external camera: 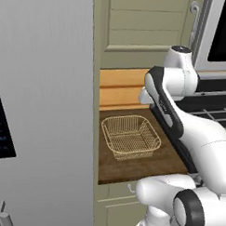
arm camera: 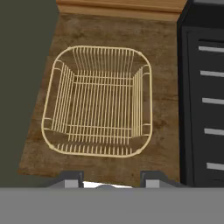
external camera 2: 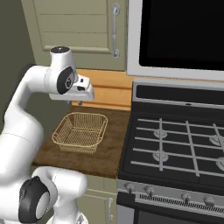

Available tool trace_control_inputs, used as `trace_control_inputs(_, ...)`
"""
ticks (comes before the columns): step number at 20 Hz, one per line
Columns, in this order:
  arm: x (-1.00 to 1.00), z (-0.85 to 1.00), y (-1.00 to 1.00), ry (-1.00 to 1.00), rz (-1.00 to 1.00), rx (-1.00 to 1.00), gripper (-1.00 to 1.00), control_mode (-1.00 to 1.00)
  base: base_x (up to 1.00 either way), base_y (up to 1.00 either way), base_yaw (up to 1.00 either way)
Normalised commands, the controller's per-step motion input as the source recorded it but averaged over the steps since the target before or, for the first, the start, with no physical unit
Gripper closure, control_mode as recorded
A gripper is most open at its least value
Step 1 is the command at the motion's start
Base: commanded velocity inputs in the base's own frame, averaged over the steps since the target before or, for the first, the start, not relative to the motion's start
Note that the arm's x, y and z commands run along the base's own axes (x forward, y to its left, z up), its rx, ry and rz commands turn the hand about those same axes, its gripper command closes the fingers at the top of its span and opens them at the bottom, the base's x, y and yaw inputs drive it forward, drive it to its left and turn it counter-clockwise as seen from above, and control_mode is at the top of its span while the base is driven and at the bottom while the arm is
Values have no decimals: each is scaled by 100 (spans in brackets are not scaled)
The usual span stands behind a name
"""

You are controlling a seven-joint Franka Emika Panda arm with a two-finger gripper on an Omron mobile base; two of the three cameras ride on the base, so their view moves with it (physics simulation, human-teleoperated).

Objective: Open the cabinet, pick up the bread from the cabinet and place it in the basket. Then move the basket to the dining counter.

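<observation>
The tan-gold wire basket (external camera: 130, 136) (external camera 2: 81, 131) (arm camera: 98, 100) stands empty on a short brown worktop (external camera: 140, 168). My gripper (arm camera: 111, 177) (external camera 2: 75, 103) hangs above the basket's near side and points down at it, open, with nothing between its fingers. Over the worktop the sage-green cabinet (external camera: 142, 23) (external camera 2: 70, 26) has its door shut, and its curved silver handle (external camera 2: 116, 30) runs along the right edge. The bread is hidden from view.
A black gas stove (external camera 2: 175, 140) borders the worktop on the right, with a dark oven or microwave front (external camera 2: 183, 30) above it. The large grey fridge (external camera: 40, 107) walls off the left side. Low green drawer fronts (external camera: 115, 203) lie under the worktop.
</observation>
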Motion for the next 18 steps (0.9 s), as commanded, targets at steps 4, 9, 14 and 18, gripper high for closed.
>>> trace_control_inputs(4, -17, 5, 0, -2, 0, 0, -100, -100, 0, 0, 0)
trace_control_inputs(9, -40, 29, -3, -19, 1, 0, -100, -100, 0, 0, 0)
trace_control_inputs(14, -29, 35, -5, -22, 0, 0, -100, -100, 0, 0, 0)
trace_control_inputs(18, -31, 49, -20, -18, 0, 1, -100, -100, 0, 0, 0)
